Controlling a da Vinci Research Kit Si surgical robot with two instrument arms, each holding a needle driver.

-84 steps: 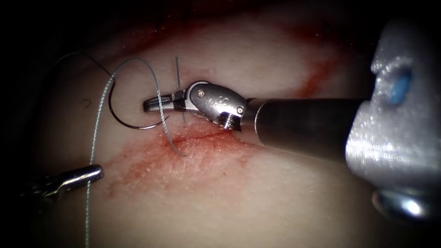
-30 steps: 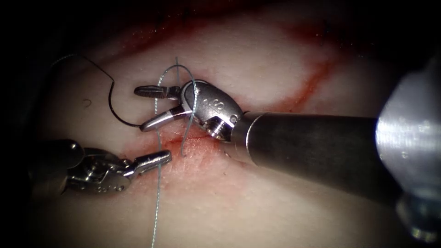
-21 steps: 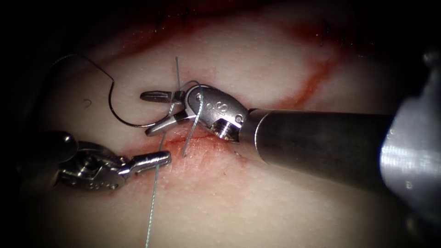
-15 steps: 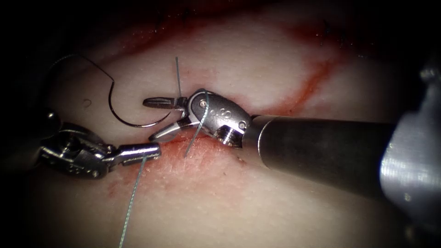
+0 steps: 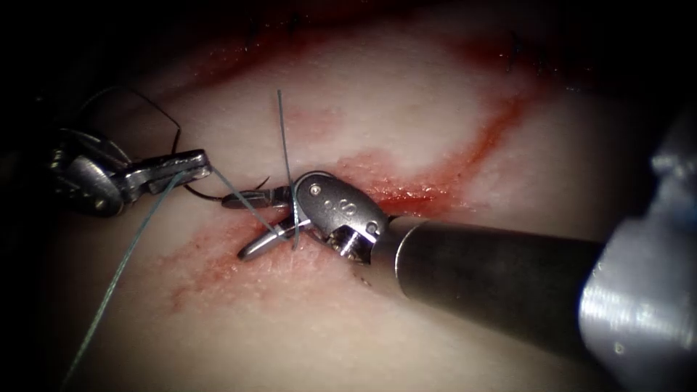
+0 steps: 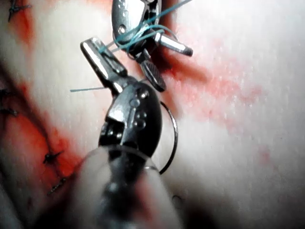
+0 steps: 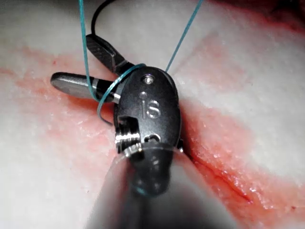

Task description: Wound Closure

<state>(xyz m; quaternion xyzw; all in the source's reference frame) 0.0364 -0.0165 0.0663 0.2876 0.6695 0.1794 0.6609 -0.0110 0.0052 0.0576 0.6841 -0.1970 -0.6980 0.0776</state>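
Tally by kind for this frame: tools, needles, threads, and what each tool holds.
Tools: 2. The left tool is shut on the thread; the right tool is open, holding nothing, thread looped around it.
Needles: 1. The needle lies free on the tissue, left of the cut.
Threads: 1.
Total: 4.

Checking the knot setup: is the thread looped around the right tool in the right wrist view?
Yes, the thread curls around the right tool just behind its open jaws, which hold nothing.
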